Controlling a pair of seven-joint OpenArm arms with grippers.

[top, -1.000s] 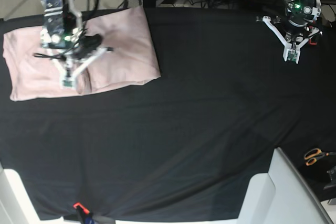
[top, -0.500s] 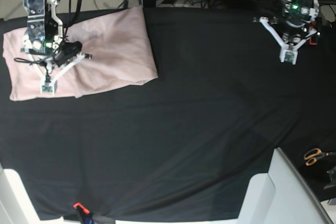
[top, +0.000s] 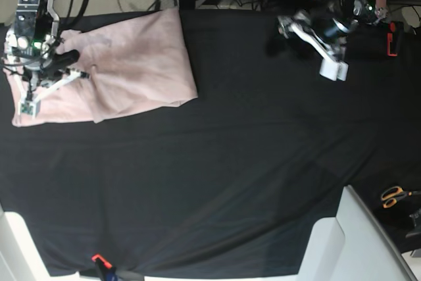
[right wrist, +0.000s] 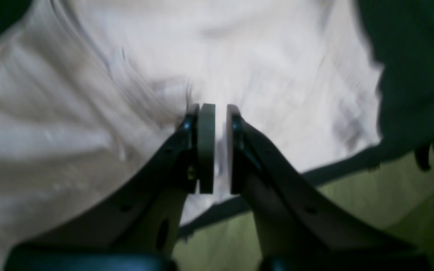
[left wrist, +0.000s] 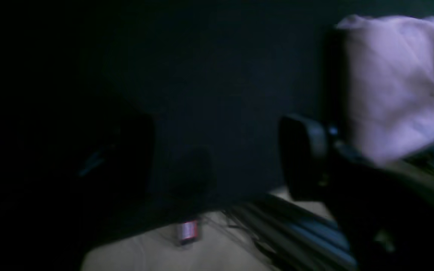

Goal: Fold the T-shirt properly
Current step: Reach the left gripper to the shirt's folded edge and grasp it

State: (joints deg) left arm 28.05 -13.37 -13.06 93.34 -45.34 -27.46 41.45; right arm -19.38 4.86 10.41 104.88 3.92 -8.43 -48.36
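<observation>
Right claw: the right claw (top: pixel 49 90) hangs over the far-left end of the surface, above the left part of the T-shirt; in the right wrist view (right wrist: pixel 217 148) its two pads stand nearly parallel with a narrow gap between them, cloth showing through the gap and nothing pinched there — shut, with only that slight gap left

T-shirt: the pale pink T-shirt (top: pixel 131 64) lies folded in the far-left corner of the surface, a rough rectangle with soft creases; its right edge slants down toward a lower right corner; in the right wrist view (right wrist: pixel 89 75) it fills most of the frame, wrinkled and blurred

Surface: the black cloth-covered surface (top: pixel 217 182) spreads across the middle and right of the base view, bare cloth between the two arms

Left claw: the left claw (top: pixel 316 47) is raised over the far-right part of the surface, well apart from the T-shirt, smeared by blur; in the base view its white fingers look spread — the left wrist view (left wrist: pixel 217 158) is dark and blurred but shows them wide apart, so the claw is released; that view shows the T-shirt (left wrist: pixel 394 82) only as a pale patch at upper right

Scissors: orange-handled scissors (top: pixel 395 195) lie at the right edge, beside a white panel (top: pixel 358 241)
</observation>
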